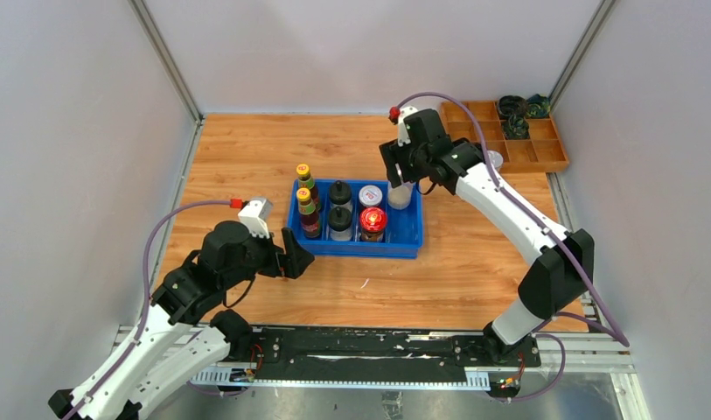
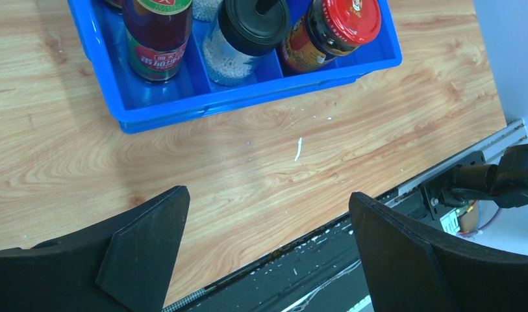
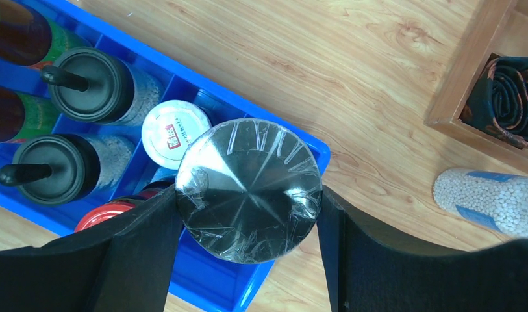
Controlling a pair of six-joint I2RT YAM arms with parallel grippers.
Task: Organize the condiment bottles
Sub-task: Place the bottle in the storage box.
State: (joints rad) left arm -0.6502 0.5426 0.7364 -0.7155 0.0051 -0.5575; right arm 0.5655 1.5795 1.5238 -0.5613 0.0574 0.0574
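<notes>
My right pincer (image 3: 249, 221) pinches a silver-lidded jar (image 3: 248, 175) by its sides, lid up, so it can go upright into the blue bin (image 1: 356, 248) like the rest. The jar sits between my fingers, over the bin's unfilled end; I cannot tell whether it touches bottom. Just left of this pincer stand the white-lidded jar (image 3: 176, 133) and two black-lidded shakers (image 3: 86, 84), filed in rows. Off to its right a bead-filled jar (image 3: 488, 201) stands on the worktop (image 3: 280, 52) beside the wooden tray (image 3: 462, 84), likely my next pick. My left pincer (image 2: 267, 195) hangs spread wide and empty, just short of the bin.
</notes>
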